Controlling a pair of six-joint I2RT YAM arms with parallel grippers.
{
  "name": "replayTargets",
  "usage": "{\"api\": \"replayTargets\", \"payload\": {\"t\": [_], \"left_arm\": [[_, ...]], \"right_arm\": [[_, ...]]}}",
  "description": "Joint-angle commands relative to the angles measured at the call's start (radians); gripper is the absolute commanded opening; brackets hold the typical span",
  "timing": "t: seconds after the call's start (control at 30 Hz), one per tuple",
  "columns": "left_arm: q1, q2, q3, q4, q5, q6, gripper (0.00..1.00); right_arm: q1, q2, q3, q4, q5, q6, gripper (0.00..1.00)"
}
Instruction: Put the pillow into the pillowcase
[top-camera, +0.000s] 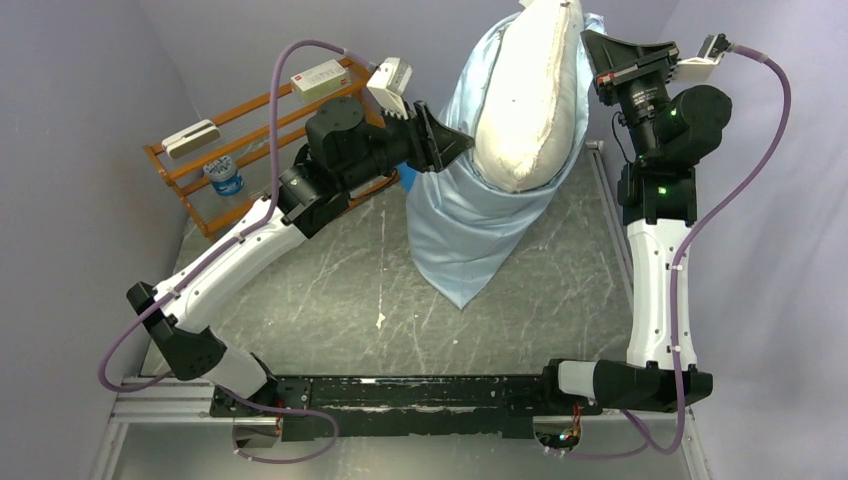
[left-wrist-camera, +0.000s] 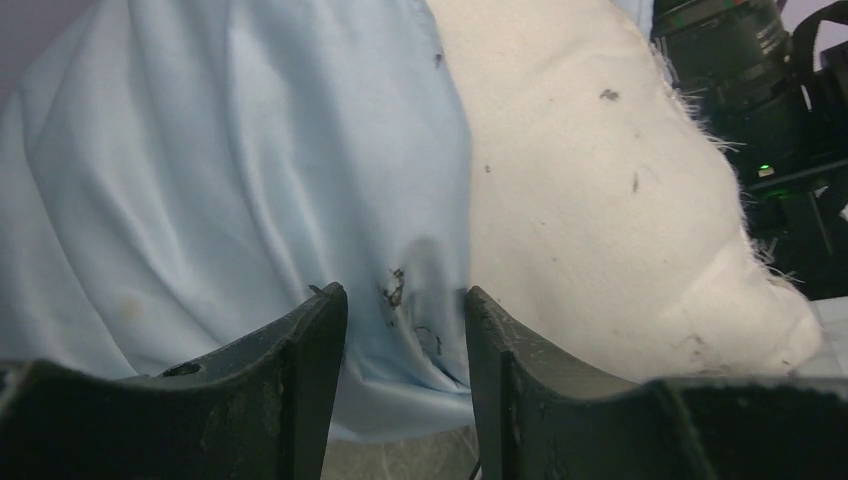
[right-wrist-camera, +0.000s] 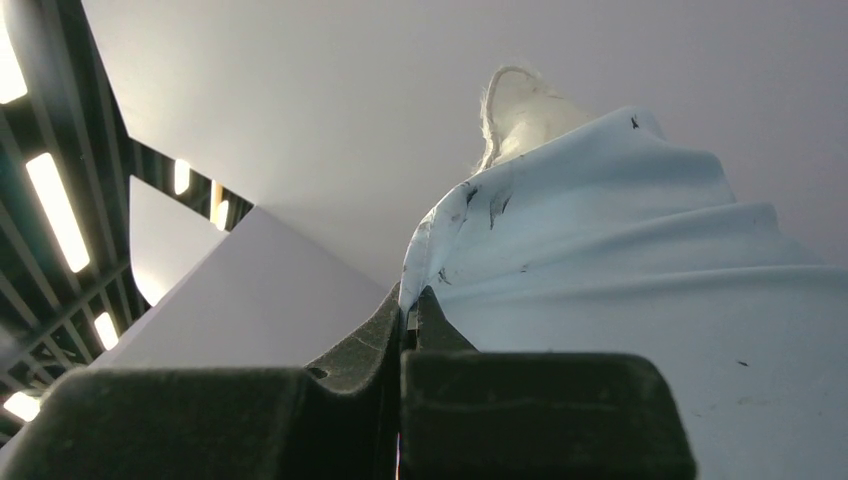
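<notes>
Grey table (top-camera: 330, 290): pillow (top-camera: 525, 110) stands half inside pillowcase (top-camera: 470, 230). Right claw (right-wrist-camera: 410, 300) pinches the hem, left claw (left-wrist-camera: 405, 295) is spread at it. Next, likely: left grabs hem and pulls it over.

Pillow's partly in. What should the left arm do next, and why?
Probably close the left fingers on the pillowcase hem showing between them: they stand open at the edge, much of the pillow is bare, and the right fingers pinch the other side.

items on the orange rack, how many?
3: pale block at the rack's left end, white box at its right end, bottle nearer, beside the block. Left arm may hide more.
</notes>
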Motion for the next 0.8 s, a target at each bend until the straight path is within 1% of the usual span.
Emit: {"api": "replayTargets", "payload": {"t": [0.0, 0.23, 0.27, 0.33, 0.37, 0.4, 0.43, 0.47, 0.63, 0.77], "left_arm": [[-0.012, 0.037, -0.012, 0.031, -0.031, 0.007, 0.52], [-0.016, 0.070, -0.033, 0.091, -0.008, -0.024, 0.52], [-0.016, 0.071, -0.034, 0.098, -0.004, -0.029, 0.50], [-0.017, 0.071, -0.023, 0.097, 0.013, -0.038, 0.38], [-0.017, 0.066, -0.010, 0.085, 0.021, -0.041, 0.29], [-0.017, 0.058, 0.001, 0.070, 0.022, -0.046, 0.16], [-0.016, 0.045, 0.007, 0.062, 0.021, -0.052, 0.07], [-0.016, 0.023, 0.004, 0.064, 0.024, -0.059, 0.05], [-0.014, -0.106, -0.041, 0.177, 0.055, -0.121, 0.05], [-0.014, -0.155, -0.086, 0.383, 0.163, -0.248, 0.05]], "right_arm": [[0.007, -0.029, -0.003, 0.070, -0.014, 0.022, 0.00], [0.012, -0.030, 0.004, 0.070, -0.009, 0.030, 0.00], [0.014, -0.030, 0.003, 0.069, -0.008, 0.028, 0.00], [0.016, -0.032, -0.006, 0.069, -0.005, 0.025, 0.00], [0.016, -0.033, -0.014, 0.069, -0.001, 0.023, 0.00], [0.016, -0.038, -0.025, 0.071, 0.004, 0.020, 0.00], [0.017, -0.039, -0.035, 0.070, 0.014, 0.015, 0.00], [0.016, -0.041, -0.044, 0.066, 0.022, 0.009, 0.00], [0.016, -0.038, -0.082, 0.062, 0.056, 0.001, 0.00], [0.016, -0.022, -0.095, 0.069, 0.082, 0.015, 0.00]]}}
